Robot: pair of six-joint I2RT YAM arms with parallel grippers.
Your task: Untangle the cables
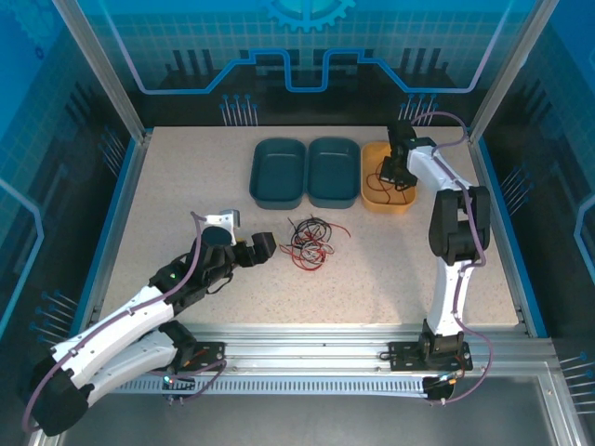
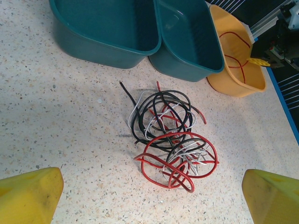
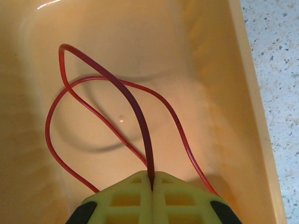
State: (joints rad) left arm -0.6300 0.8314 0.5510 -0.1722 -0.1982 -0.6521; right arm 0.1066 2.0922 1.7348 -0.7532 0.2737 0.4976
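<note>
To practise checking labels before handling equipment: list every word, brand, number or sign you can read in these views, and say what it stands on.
None can be read.
Back panel: a gear emblem and circuit-style lines, graphics without letters or digits.
Teal bins, yellow bin, tangled cables, and the red cable pinched in the right gripper: no markings visible.

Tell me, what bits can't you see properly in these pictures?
- Right wrist: where the red cable ends, because the shut right gripper covers it.
- Left wrist: most of the left gripper, because the bottom edge cuts off its fingers.
- Top external: which wire crosses over which in the cable tangle, because it is too small.
</note>
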